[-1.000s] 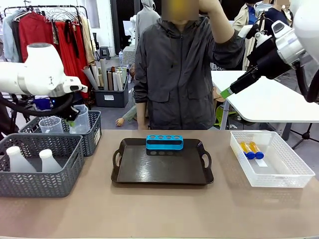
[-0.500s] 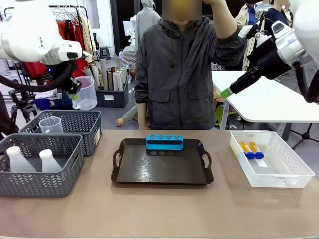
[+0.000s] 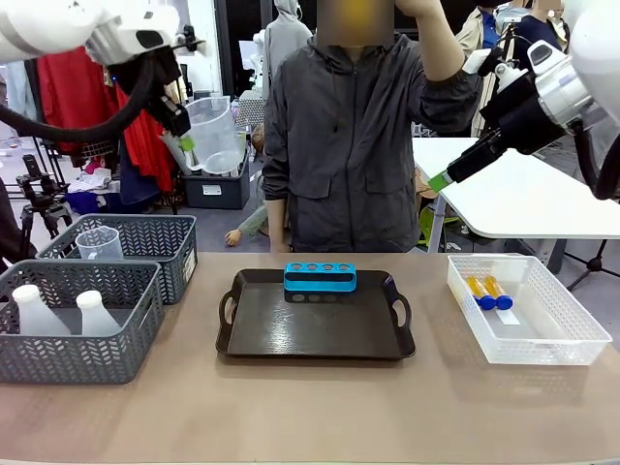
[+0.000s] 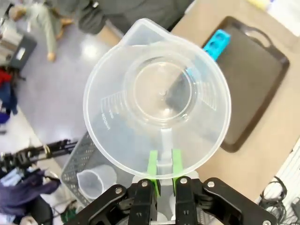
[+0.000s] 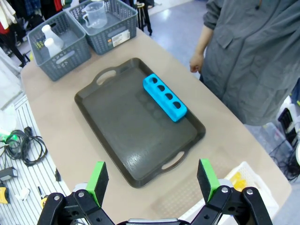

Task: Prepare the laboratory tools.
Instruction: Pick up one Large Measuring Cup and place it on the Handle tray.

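My left gripper (image 3: 188,147) hangs high above the table's left side, shut on the handle of a clear measuring beaker (image 3: 215,134). In the left wrist view the green pads (image 4: 153,165) pinch the handle and the beaker (image 4: 157,93) faces mouth-on, empty. The blue tube rack (image 3: 320,277) stands at the far edge of the dark tray (image 3: 315,334). Two blue-capped test tubes (image 3: 489,291) lie in a clear bin (image 3: 562,339) at the right. Two white flasks (image 3: 37,312) stand in the near grey basket (image 3: 82,363). My right gripper (image 3: 441,180) is open, high at the right, and my right gripper (image 5: 152,180) holds nothing.
A second beaker (image 3: 100,242) stands in the rear grey basket (image 3: 174,262). A person (image 3: 349,145) stands at the far side behind the tray, one arm raised. The right wrist view looks down on the tray (image 5: 126,136), the rack (image 5: 164,97) and both baskets (image 5: 70,56).
My left arm has lifted the beaker out of the rear basket, up and to the right. The right arm has stayed still.
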`<action>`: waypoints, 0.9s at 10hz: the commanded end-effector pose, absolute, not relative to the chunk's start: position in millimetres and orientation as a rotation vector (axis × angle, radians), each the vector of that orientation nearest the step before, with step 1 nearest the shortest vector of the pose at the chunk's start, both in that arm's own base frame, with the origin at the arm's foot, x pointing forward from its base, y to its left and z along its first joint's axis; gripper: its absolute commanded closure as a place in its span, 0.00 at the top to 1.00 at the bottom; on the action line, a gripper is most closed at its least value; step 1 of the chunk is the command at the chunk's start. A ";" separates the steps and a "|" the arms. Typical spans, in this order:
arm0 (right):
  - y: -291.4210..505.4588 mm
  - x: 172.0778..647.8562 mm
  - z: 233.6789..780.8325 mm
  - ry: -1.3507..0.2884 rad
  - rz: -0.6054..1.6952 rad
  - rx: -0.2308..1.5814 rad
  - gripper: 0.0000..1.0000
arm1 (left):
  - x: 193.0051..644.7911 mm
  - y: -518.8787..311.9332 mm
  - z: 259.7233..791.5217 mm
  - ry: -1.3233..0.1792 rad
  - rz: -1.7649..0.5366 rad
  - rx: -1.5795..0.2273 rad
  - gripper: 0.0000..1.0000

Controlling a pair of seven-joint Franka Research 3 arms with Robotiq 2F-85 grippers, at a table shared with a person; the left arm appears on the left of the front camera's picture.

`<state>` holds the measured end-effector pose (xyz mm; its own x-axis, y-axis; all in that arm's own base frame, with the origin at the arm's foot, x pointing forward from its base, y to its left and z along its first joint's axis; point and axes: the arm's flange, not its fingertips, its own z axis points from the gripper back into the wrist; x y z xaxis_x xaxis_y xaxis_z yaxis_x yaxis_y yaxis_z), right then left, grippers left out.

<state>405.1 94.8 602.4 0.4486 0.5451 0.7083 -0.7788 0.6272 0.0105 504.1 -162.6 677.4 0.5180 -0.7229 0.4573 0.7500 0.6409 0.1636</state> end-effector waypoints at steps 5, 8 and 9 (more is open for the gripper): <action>95.2 405.8 602.5 -0.739 0.840 0.388 1.00 | 493.1 -187.7 683.4 -0.500 -1.016 -0.098 0.00; 95.2 405.8 602.5 -0.739 0.840 0.388 1.00 | 496.7 -198.8 653.6 -0.444 -1.053 -0.135 0.00; 95.2 405.8 602.5 -0.739 0.840 0.388 1.00 | 497.0 -210.5 637.9 -0.438 -1.077 -0.129 0.00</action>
